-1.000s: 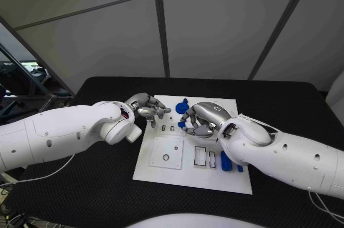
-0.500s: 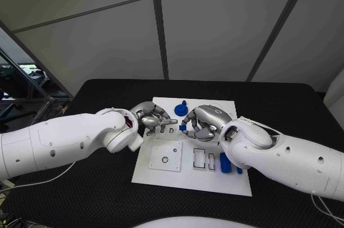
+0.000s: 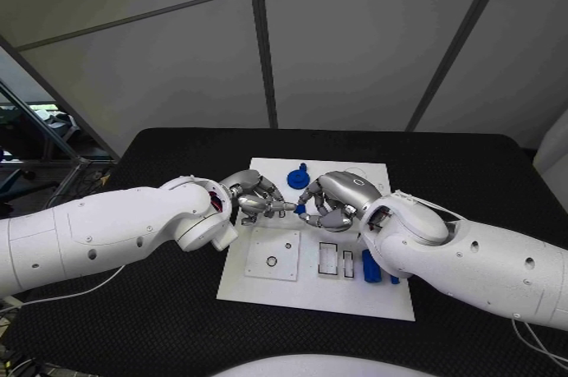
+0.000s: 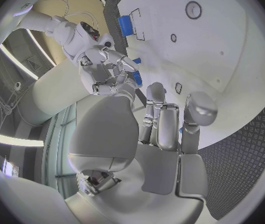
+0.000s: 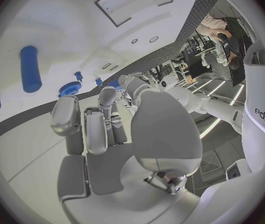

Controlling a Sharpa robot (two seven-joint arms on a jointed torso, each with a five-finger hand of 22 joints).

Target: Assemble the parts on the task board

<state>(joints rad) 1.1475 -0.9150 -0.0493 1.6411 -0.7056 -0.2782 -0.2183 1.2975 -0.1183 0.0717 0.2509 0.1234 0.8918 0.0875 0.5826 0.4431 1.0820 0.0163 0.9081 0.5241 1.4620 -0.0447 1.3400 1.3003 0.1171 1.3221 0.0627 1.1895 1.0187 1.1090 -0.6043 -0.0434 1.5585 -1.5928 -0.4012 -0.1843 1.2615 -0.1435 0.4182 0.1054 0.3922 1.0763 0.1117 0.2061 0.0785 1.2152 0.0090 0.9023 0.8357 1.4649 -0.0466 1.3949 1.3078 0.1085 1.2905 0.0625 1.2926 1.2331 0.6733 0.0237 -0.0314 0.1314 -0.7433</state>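
The silver left hand (image 3: 252, 196) sits over the far part of the flat white task board (image 3: 275, 291), near its left edge. Its fingers reach toward the middle of the board, and I cannot tell if they pinch anything. The silver right hand (image 3: 330, 199) is just beside it, also over the far part of the board. Its fingers curl down and in. A small blue part (image 4: 136, 77) sits at the fingertips of the right hand in the left wrist view, and it looks pinched there. The two hands are very close, with fingertips almost meeting.

Past the hands, at the far edge of the board, stands a round blue part like a little wheel (image 3: 297, 179), with a small blue peg (image 3: 304, 166) just behind it. In the right wrist view the same wheel part (image 5: 69, 89) lies on the white board near two tiny blue pegs (image 5: 79, 76).

Closer to the robot, the board has a square plate with a round hole (image 3: 273, 253). Next to it are two thin slots with dark edges (image 3: 337, 259). A long blue bar (image 3: 373, 267) lies beside the slots, close under the right arm.

The board lies in the middle of the black desk (image 3: 154, 319).
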